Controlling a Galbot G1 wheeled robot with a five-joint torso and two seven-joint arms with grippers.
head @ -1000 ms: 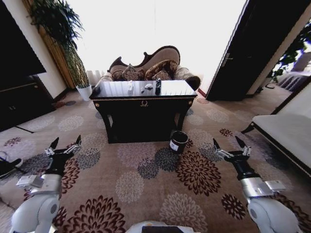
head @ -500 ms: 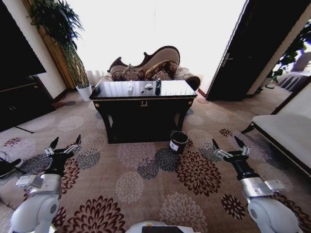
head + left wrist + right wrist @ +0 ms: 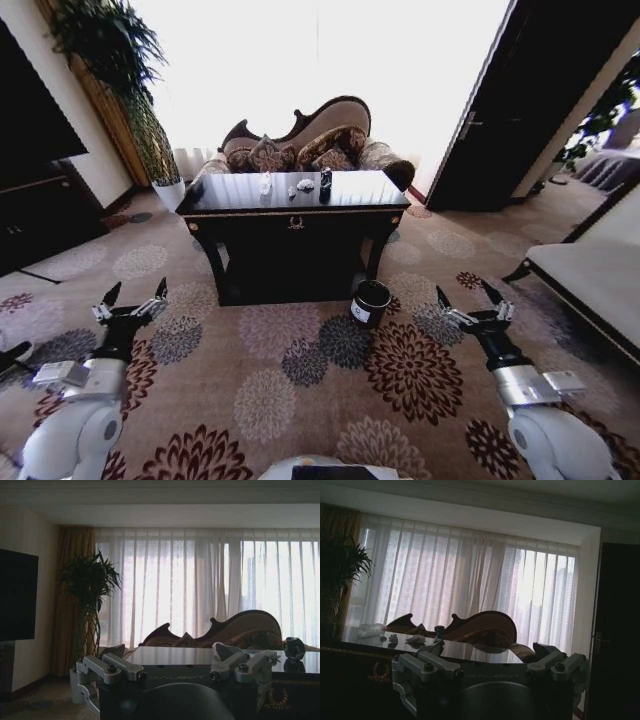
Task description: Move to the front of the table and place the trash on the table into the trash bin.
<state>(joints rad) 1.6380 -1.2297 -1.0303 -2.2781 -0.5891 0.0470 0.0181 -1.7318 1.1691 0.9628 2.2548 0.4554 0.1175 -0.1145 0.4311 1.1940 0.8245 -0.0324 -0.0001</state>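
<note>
The dark glossy table (image 3: 365, 186) with gold trim stands ahead of me across the carpet. On its top lies the trash: a dark can (image 3: 326, 180), a white tissue wad (image 3: 305, 184) and another white piece (image 3: 265, 184). The black trash bin (image 3: 370, 303) sits on the floor by the table's front right leg. My left gripper (image 3: 136, 295) and right gripper (image 3: 466, 298) hover open and empty above the height of the table top, short of the table. In the right wrist view the can (image 3: 439, 630) and the tissue (image 3: 416, 639) rest on the tabletop beyond the open gripper (image 3: 487, 672). The left wrist view has its open gripper (image 3: 175, 670) before the table (image 3: 165, 655).
A curved sofa (image 3: 320, 135) with cushions stands behind the table before bright curtains. A potted plant (image 3: 130, 80) and a dark cabinet (image 3: 40, 210) are at the left. A doorway (image 3: 520, 110) and a white bench (image 3: 590, 275) are on the right. Patterned carpet lies between me and the table.
The whole head view has shifted: the table and bin sit slightly nearer and lower, so the camera moved toward them. Both grippers keep the same open pose.
</note>
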